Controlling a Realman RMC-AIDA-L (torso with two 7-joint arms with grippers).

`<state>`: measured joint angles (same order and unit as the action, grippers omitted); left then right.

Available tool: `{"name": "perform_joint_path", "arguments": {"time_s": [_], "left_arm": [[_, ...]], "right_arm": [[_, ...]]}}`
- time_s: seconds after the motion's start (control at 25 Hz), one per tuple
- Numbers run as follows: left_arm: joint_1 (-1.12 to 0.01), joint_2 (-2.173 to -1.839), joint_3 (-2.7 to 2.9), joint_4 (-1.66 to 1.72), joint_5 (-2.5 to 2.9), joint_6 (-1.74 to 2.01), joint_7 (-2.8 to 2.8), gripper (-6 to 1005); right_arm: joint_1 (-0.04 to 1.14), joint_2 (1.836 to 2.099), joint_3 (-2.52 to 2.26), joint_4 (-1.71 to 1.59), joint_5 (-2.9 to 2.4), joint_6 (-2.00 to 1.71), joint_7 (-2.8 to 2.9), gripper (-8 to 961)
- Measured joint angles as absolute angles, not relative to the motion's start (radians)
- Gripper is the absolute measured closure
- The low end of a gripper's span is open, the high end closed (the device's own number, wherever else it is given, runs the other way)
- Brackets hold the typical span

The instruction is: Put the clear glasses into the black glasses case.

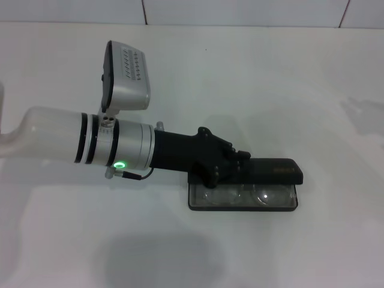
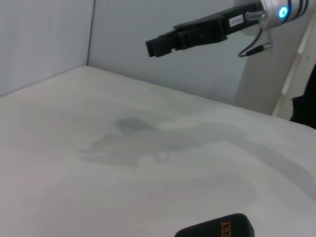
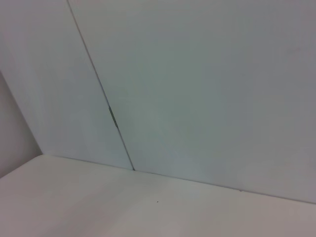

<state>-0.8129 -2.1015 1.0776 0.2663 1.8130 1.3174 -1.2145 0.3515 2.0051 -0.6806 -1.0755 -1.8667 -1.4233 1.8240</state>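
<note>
The black glasses case (image 1: 287, 207) lies open on the white table, right of centre in the head view. The clear glasses (image 1: 252, 195) lie inside its near half, lenses showing against the lining. The lid (image 1: 279, 170), with small orange lettering, stands behind them; one corner of the lid (image 2: 217, 229) shows in the left wrist view. My left gripper (image 1: 240, 163) reaches in from the left and sits at the case's left end, over the hinge side and against the lid. The right gripper (image 2: 154, 47) hangs high above the table, far from the case.
The white table (image 1: 288, 78) spreads out on every side of the case. A white panelled wall (image 3: 197, 89) runs along the far edge. The left arm's wrist camera housing (image 1: 126, 75) sticks up above the forearm.
</note>
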Motion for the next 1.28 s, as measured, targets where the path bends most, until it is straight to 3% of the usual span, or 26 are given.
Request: {"name": "perform_joint_path", "arguments": {"time_s": [0.8, 1.08, 1.28], "left_arm": [[-0.792, -2.102, 1.114, 0.266, 1.761, 1.473, -1.136, 844], [-0.732, -2.091, 1.109, 0.478, 1.671, 1.717, -1.291, 811], [-0.644, -2.083, 1.1, 0.662, 1.624, 1.855, -1.365, 787]], "right_arm": [[0.339, 2.003, -0.682, -1.072, -1.867, -1.45, 1.824, 759], [0.343, 1.98, -0.675, -1.042, -1.859, -1.628, 1.737, 756], [0.352, 2.006, -0.682, -1.014, -1.812, -1.767, 1.603, 753]]}}
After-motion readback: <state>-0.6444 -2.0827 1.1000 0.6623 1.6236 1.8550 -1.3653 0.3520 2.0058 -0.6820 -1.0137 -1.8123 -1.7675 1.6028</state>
